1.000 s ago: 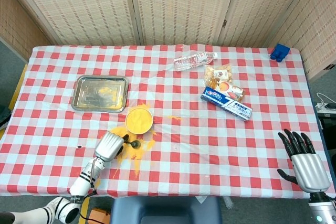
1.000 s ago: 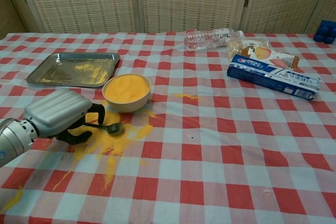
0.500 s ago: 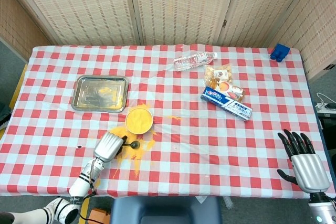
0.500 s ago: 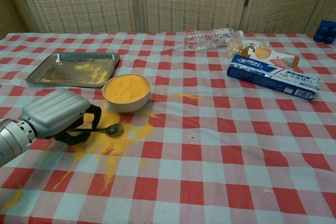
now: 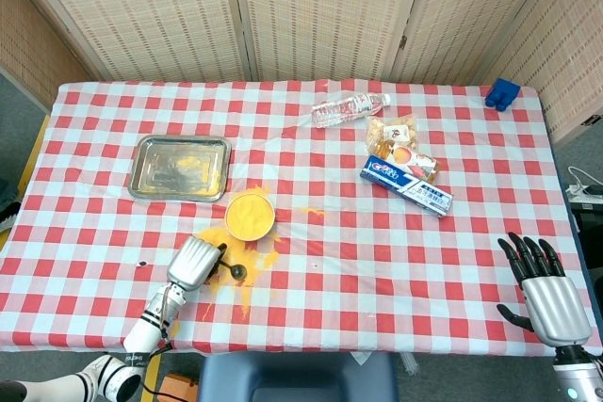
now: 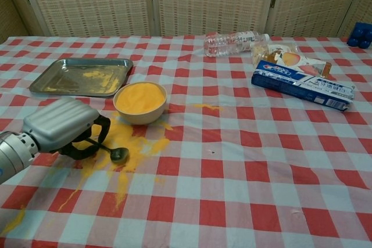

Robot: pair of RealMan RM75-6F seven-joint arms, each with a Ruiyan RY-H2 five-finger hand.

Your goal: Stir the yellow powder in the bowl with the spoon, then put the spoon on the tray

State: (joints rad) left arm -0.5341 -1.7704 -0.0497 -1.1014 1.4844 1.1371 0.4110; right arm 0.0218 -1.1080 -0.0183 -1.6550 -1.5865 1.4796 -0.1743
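Observation:
A cream bowl [image 5: 250, 215] [image 6: 139, 101] full of yellow powder stands left of centre. Yellow powder is spilled on the checked cloth [image 6: 125, 143] in front of it. My left hand [image 5: 195, 263] [image 6: 61, 126] lies low on that spill, its dark fingers curled around the handle of a small metal spoon [image 5: 236, 272] [image 6: 118, 154]. The spoon's head rests on the cloth, pointing right and slightly toward the near edge. The steel tray [image 5: 151, 181] [image 6: 52, 82], dusted with powder, sits behind and left of the bowl. My right hand [image 5: 546, 298] hovers open at the near right corner, holding nothing.
A clear water bottle [image 5: 349, 108] [image 6: 235, 43] lies at the back centre. A snack packet [image 5: 396, 138] and a blue toothpaste box [image 5: 407, 185] [image 6: 302, 85] lie right of centre. A blue object [image 5: 502, 92] sits at the far right corner. A chair back [image 5: 297, 376] shows below the near edge.
The spoon's head has swung from pointing right to pointing right and slightly toward the near edge, a little closer to my left hand. The right hand has stayed still.

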